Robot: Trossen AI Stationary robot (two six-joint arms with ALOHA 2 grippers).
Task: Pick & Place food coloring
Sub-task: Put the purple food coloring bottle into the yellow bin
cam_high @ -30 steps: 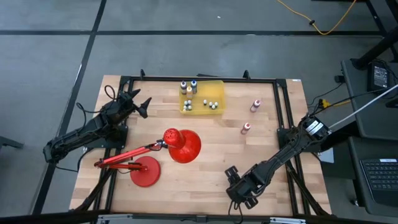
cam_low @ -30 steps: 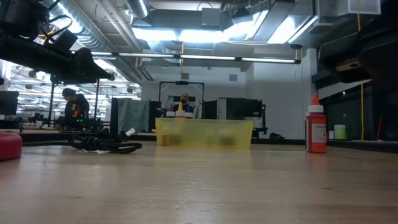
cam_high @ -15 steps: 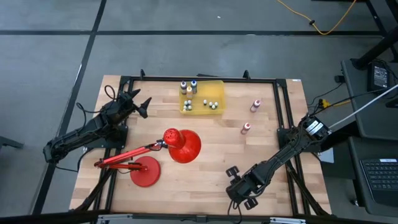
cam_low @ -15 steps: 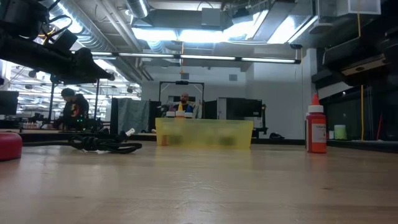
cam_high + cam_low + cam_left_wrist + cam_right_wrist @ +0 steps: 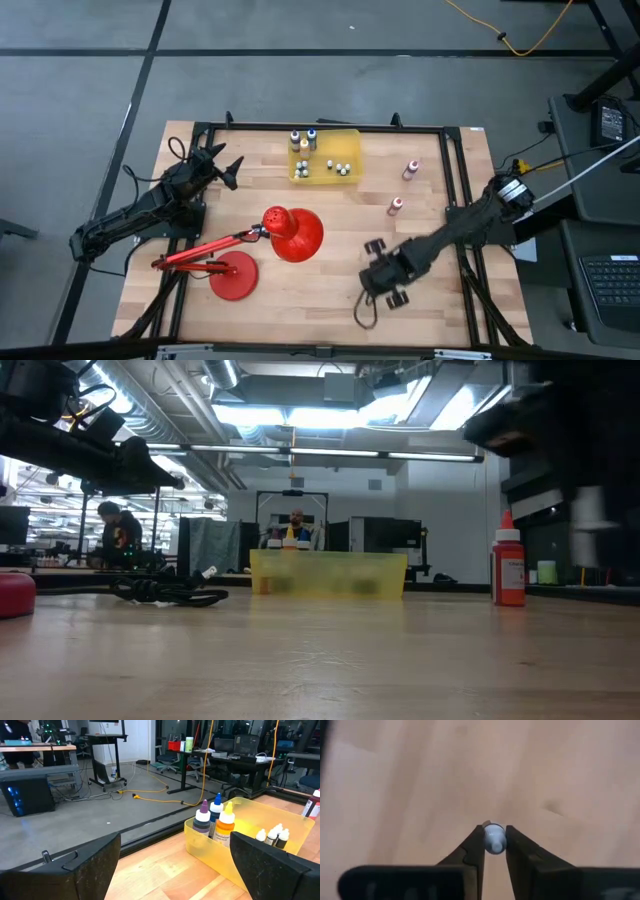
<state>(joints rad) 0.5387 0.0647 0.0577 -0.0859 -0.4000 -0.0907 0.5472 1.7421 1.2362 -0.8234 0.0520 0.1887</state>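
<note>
My right gripper (image 5: 383, 272) hangs over the table's near right part, shut on a tiny food coloring bottle (image 5: 494, 839) with a pale cap; the gripper hides the bottle in the high view. Several more small bottles stand in a translucent yellow bin (image 5: 324, 158) (image 5: 250, 827) near the far edge. Two pink-red bottles (image 5: 410, 170) (image 5: 396, 206) stand on the table to the bin's right. My left gripper (image 5: 228, 166) (image 5: 175, 840) waits open near the far left, pointing toward the bin. My right gripper pinches the small bottle between its two fingertips (image 5: 475, 845), at the pale cap end (image 5: 494, 834). The fingers point down at the table from above. The bottle's body is hidden below the cap and fingers, and the wood beneath looks some way off.
A red desk lamp (image 5: 250, 252) lies across the near left middle, its shade (image 5: 292, 232) near the table's centre. A black frame rail (image 5: 320, 127) runs round the table. A red bottle (image 5: 508, 570) stands right of the bin in the low view. Bare wood lies between lamp and bin.
My right gripper has moved from the near edge toward the far edge, and has closed. The right arm now shows blurred at the low view's upper right. The left arm and all bottles on the table have kept still.
</note>
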